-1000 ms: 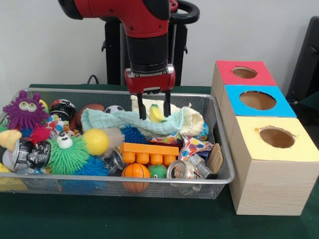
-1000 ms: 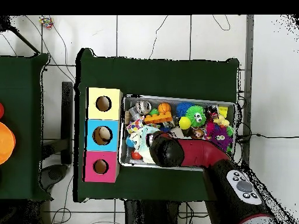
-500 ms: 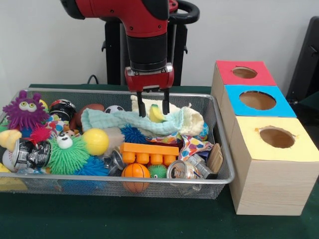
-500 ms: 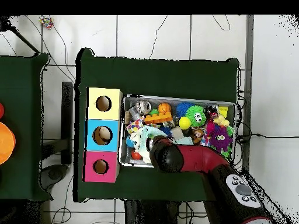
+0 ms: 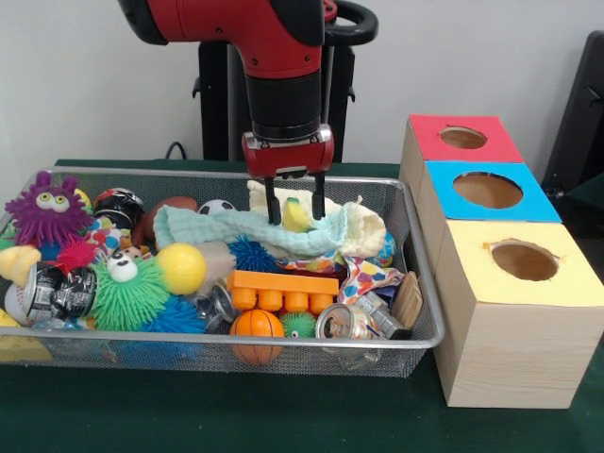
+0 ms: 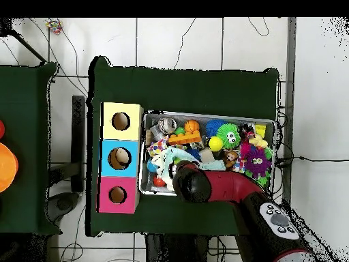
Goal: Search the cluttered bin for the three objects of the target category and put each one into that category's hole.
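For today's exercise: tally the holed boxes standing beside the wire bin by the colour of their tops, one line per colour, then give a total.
Red top: 1, the red box
Blue top: 1, the blue box
Yellow top: 1, the yellow box
Total: 3 boxes, each with one round hole.

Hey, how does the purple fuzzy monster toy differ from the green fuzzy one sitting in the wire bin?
The purple monster is purple with yellowish eyes; the green monster is bright green with white, black-ringed eyes. In the front view the purple one sits toward the bin's back left corner, while the green one lies nearer the front, beside the yellow ball. The purple one looks somewhat larger. Both are spiky, rubbery toys with eyes, lying apart from the gripper.
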Tool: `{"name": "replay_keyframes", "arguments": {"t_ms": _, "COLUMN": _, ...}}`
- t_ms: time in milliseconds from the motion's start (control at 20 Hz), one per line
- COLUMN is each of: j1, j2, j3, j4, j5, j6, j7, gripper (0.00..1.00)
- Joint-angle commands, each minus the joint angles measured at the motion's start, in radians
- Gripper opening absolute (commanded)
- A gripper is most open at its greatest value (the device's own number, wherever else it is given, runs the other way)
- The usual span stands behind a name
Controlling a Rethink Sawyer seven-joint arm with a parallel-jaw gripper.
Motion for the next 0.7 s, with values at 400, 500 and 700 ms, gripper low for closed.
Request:
{"name": "replay_keyframes", "arguments": {"t_ms": 400, "j1": 0.011, "j2": 0.067, "j3": -0.014, "j4": -0.074, "j5": -0.037, "j6": -0.026, "j7": 0.082, "gripper": 1.0}}
{"name": "replay_keyframes", "arguments": {"t_ms": 500, "j1": 0.011, "j2": 0.07, "j3": -0.012, "j4": -0.089, "j5": -0.032, "j6": -0.011, "j7": 0.075, "gripper": 1.0}}
{"name": "replay_keyframes", "arguments": {"t_ms": 700, "j1": 0.012, "j2": 0.063, "j3": -0.009, "j4": -0.09, "j5": -0.023, "j6": 0.004, "j7": 0.074, "gripper": 1.0}}
